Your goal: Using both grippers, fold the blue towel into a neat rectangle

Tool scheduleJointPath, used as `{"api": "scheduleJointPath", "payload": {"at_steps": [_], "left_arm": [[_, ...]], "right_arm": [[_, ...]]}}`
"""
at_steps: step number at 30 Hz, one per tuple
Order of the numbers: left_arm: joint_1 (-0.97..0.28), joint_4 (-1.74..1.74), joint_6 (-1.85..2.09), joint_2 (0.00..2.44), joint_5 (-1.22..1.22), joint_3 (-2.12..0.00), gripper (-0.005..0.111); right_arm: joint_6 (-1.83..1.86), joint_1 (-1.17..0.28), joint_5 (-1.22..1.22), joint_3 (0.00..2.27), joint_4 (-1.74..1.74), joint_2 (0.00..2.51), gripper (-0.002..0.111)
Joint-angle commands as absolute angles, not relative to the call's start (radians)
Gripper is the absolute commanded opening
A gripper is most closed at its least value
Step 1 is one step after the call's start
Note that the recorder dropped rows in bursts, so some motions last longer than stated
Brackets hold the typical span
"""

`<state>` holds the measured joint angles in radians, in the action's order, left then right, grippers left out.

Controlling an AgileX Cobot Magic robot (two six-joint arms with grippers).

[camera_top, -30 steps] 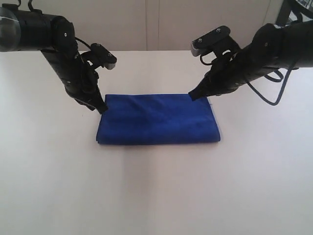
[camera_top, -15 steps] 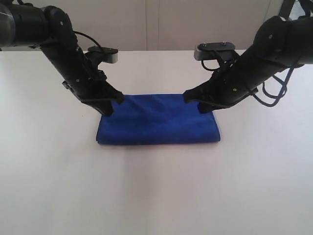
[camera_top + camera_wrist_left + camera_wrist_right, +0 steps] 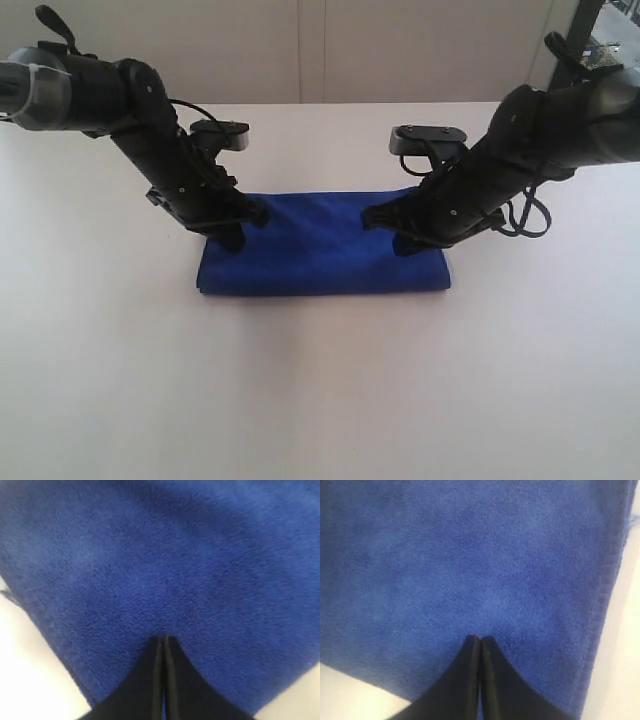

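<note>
Blue towel (image 3: 320, 255): lies folded into a rectangle, flat on the white table (image 3: 320, 400). Left gripper (image 3: 163, 639) and right gripper (image 3: 480, 639): both pincers pinched tight, gripping nothing, tips down on the cloth near opposite ends

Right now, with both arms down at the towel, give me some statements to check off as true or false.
1. The blue towel lies folded as a rectangle on the white table. True.
2. The left tool is spread wide. False: it is closed to a point.
3. The right tool is closed. True.
4. Both tools are over bare table, beside the towel. False: both are over the towel, one near each end.
5. The towel hangs in the air. False: it lies flat on the table.
</note>
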<state>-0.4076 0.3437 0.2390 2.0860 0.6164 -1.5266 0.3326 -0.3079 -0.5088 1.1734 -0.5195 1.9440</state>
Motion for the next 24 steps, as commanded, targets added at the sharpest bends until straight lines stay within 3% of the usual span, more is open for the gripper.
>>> {"api": "scheduleJointPath", "payload": {"at_steps": [1,12,24], "left_arm": [[-0.407,0.352,0.239,2.107,0.625,-1.526,0.0],[-0.407,0.35,0.241,2.119,0.623,-1.526,0.0],[-0.407,0.352,0.24,2.119,0.623,-1.526,0.0]], "right_arm": [[0.336,-0.298,-0.497,1.176,-0.491,1.962,0.0],[0.336,-0.298,-0.518,1.189,-0.507,1.969,0.0],[0.506,-0.389,-0.533,1.215,-0.868,2.005,0.0]]}}
